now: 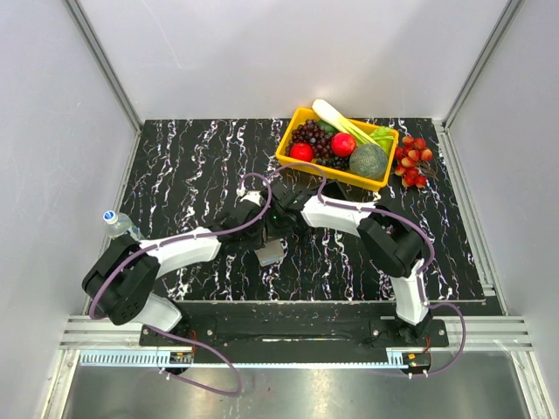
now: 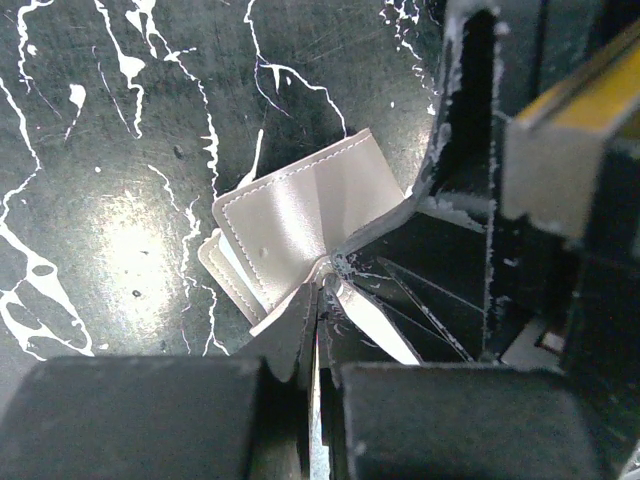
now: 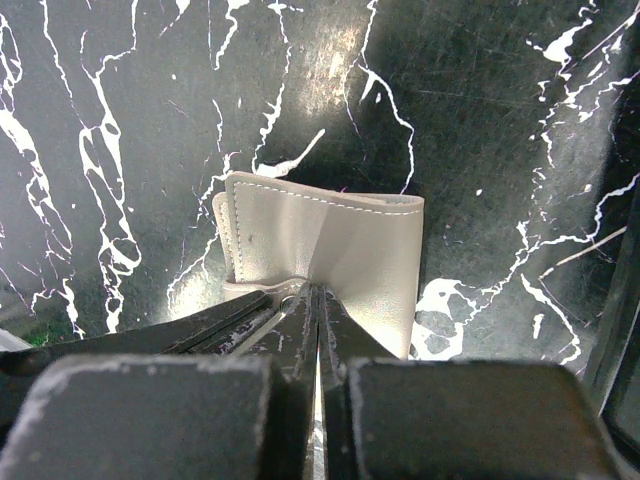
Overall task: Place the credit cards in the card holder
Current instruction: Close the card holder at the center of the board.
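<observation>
From above, the card holder (image 1: 269,254) lies in the middle of the near half of the table (image 1: 192,166). In the left wrist view it is grey and half unfolded, its long axis slanting from lower left to upper right, and the left tool (image 2: 320,310) is closed on its near corner. In the right wrist view its long axis goes left to right, stitched edge far, and the right tool (image 3: 316,295) is closed on its near edge
</observation>
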Motion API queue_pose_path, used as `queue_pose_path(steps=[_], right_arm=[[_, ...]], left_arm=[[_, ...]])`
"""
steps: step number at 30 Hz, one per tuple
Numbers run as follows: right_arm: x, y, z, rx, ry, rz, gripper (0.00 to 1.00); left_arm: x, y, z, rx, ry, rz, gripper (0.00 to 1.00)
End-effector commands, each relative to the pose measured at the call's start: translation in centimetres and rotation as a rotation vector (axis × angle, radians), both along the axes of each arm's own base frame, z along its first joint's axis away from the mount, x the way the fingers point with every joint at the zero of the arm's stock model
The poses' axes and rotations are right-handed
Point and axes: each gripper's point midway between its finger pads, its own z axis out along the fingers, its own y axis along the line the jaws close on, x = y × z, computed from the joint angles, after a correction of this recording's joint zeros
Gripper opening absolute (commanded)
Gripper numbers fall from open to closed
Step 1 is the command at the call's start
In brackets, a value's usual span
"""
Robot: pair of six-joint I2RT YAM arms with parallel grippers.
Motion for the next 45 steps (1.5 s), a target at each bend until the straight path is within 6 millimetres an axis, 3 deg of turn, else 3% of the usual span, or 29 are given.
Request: queue_pose_path(steps=[1, 11, 28, 45], right_arm=[[-1.1, -1.9, -4.0, -0.102, 0.029, 0.001, 0.0], [-2.1, -0.8, -4.3, -0.058, 0.057, 0.018, 0.0], [-4.6, 1.4, -4.7, -0.054, 0.068, 0.09, 0.0], [-5.7, 3.6, -2.4, 0.066, 0.051, 0.168, 0.0]], left_arm=[[-2.1, 2.0, -4.4, 0.149, 0.101, 0.012, 0.0], [-4.9, 2.6, -7.3, 0.211, 0.195, 0.059, 0.0], [-7.8, 3.9, -10.0, 0.302, 0.279, 0.049, 0.0], [-11.1, 5.5, -13.0, 0.32, 0.37, 0.074, 0.0]])
